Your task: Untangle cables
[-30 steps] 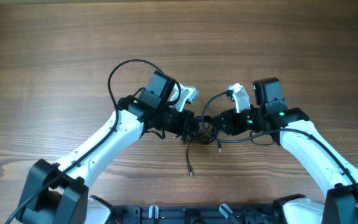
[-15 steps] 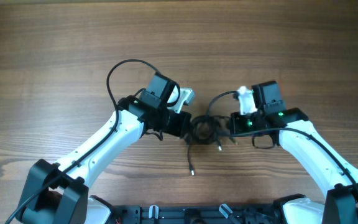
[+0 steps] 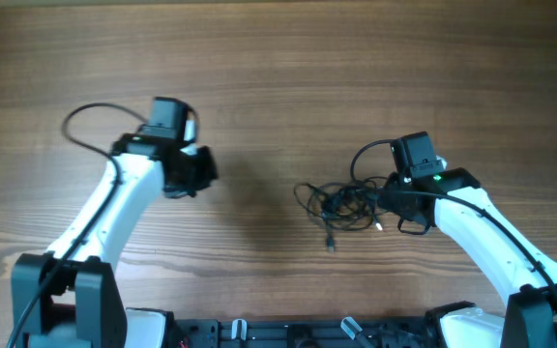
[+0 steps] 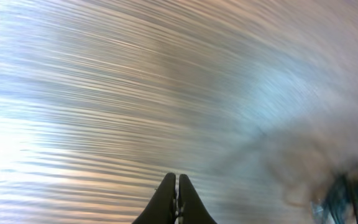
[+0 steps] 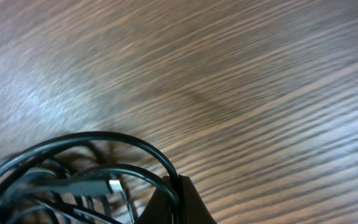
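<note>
Wooden table (image 3: pixel 278 58): one cable tangle (image 3: pixel 341 205), one plug end (image 3: pixel 331 247) trailing.

My white left arm (image 3: pixel 114 208) stretches far left, black left tool (image 3: pixel 204 172) closed; my white right arm (image 3: pixel 482 232) bends inward, black right tool (image 3: pixel 383 200) closed.

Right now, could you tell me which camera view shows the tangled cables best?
The overhead view: the whole tangle of cables lies in sight on the table. The right wrist view crops it to a few close loops and a plug; the left wrist view gives only a dark blur at its lower right corner.
</note>
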`<state>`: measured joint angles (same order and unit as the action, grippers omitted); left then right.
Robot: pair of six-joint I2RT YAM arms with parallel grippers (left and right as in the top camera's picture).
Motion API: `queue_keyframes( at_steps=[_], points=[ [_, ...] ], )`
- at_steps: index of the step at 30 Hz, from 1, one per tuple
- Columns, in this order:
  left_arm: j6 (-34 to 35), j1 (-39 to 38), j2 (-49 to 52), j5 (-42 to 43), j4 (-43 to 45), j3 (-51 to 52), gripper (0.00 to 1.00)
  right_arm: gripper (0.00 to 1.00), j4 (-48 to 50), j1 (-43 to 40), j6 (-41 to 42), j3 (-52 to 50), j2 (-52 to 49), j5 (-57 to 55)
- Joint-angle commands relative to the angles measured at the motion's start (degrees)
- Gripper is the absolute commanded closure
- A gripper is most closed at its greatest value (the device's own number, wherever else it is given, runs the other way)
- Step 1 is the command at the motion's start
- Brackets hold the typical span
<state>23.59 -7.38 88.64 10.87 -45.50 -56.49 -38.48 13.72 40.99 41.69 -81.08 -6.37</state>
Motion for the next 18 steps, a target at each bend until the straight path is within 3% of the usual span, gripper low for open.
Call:
queue_keyframes(
  at_steps=[1,2,3,5,6,7,8,9,18],
  points=[
    [8.4,5.9,-0.6,0.0,-2.2,-0.1,0.96,0.96,3.0,-0.1,1.4,-0.1,-0.6,-0.6],
    [7.9,6.7,-0.6,5.0,-2.1,-0.1,0.96,0.96,7.7,-0.1,-7.3,-0.1,-0.6,8.2],
    [5.9,6.9,-0.6,9.8,-1.4,-0.1,0.96,0.96,13.2,-0.1,-19.1,-0.1,-0.6,22.8],
    [0.3,6.2,-0.6,20.7,1.2,-0.1,0.95,0.96,19.8,-0.1,-33.9,-0.1,-0.6,51.2],
    [-1.9,5.3,-0.6,25.4,2.7,-0.1,0.78,0.96,22.2,-0.1,-34.7,-0.1,-0.6,60.2],
    [-4.0,4.3,-0.6,29.0,3.8,-0.1,0.51,0.96,24.1,-0.1,-34.2,-0.1,-0.6,64.9],
    [-5.5,3.2,-0.6,31.1,4.7,-0.1,0.30,0.96,25.5,0.0,-34.2,-0.1,-0.6,68.8],
    [-5.7,1.5,-0.6,31.3,5.3,-0.1,0.20,0.96,26.6,0.0,-34.6,-0.1,-0.5,72.2],
    [-8.5,-9.4,-0.5,27.4,7.5,0.0,0.19,0.96,27.3,0.0,-29.4,1.8,5.9,65.6]
  ],
)
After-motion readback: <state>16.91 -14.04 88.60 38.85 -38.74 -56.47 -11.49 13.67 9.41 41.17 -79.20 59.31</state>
